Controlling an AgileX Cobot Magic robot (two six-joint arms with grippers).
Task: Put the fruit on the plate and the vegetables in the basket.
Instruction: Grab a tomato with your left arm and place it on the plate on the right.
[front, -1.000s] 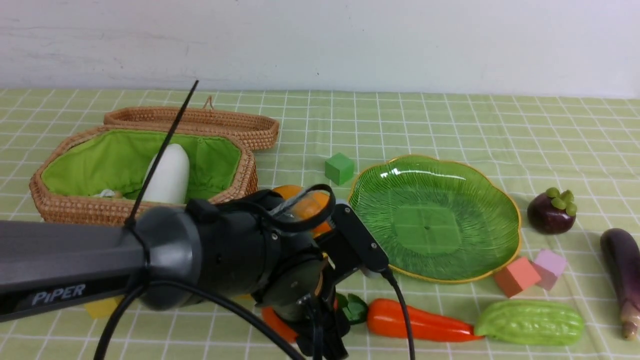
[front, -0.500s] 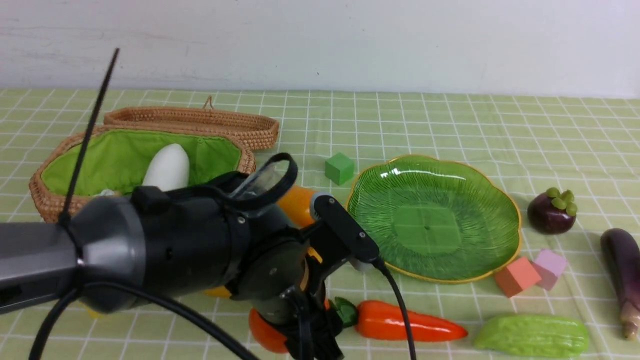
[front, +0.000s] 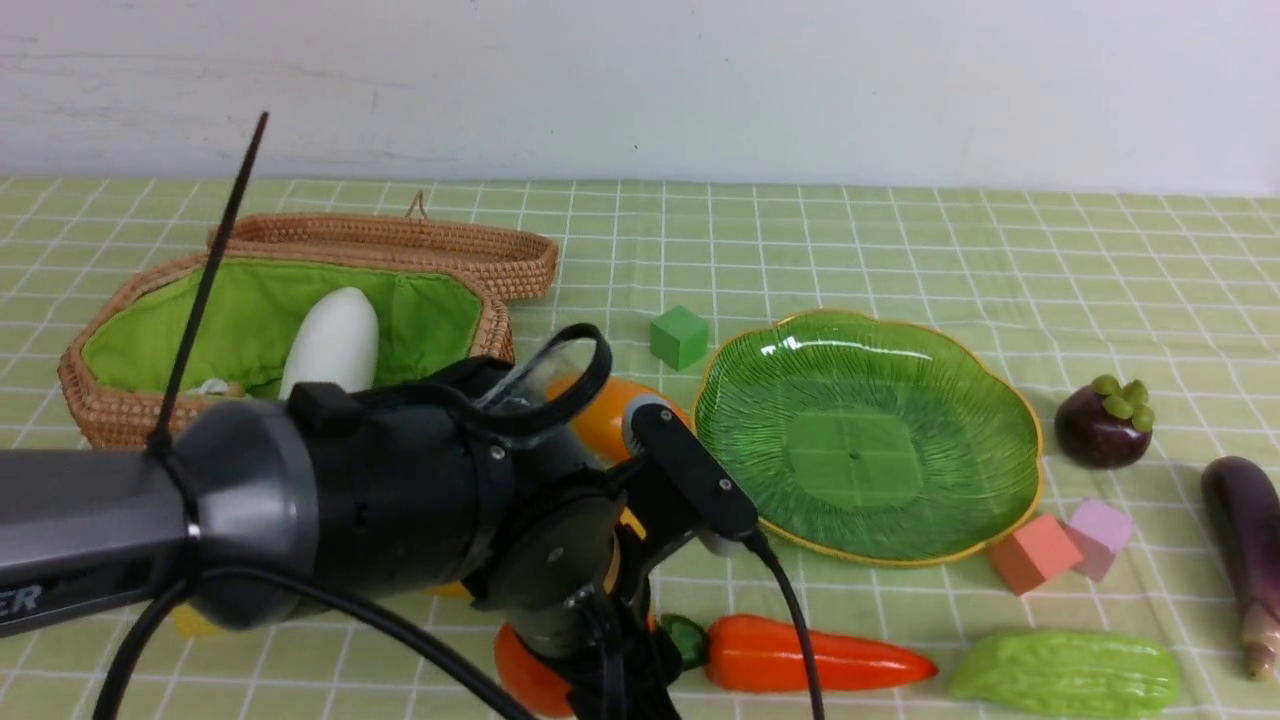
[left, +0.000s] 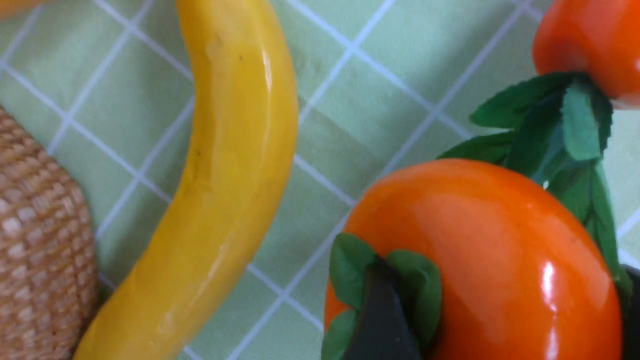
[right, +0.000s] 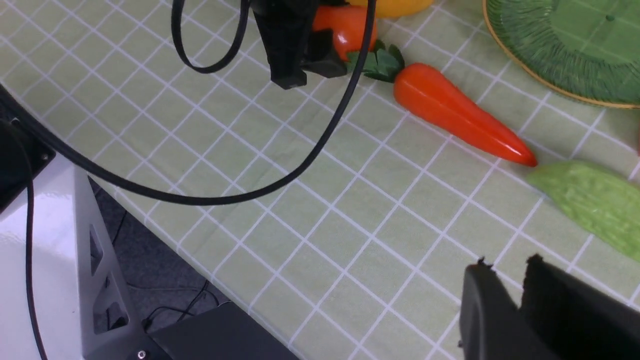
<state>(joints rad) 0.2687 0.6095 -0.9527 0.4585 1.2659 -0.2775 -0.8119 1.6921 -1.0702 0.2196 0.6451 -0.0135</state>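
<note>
Orange-red glossy toy persimmon (left: 475, 260), green leaf cap, lies on the checked cloth (right: 300, 200) just beside the carrot (front: 800, 655) and near the banana (left: 225, 175). The left gripper (left: 500, 345) straddles it, jaws spread wide and seemingly closed on it. Judged hard, light and slippery: best held across its widest girth. The right gripper (right: 515, 300) is nearly closed and empty.

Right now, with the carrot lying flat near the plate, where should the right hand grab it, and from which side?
Probably best: grip the carrot across its thick middle, coming straight down with the fingers spanning its width. It lies flat. Its leafy end sits right beside the persimmon in the left hand, and its thin tip nears the bitter gourd, so both ends are crowded.
</note>
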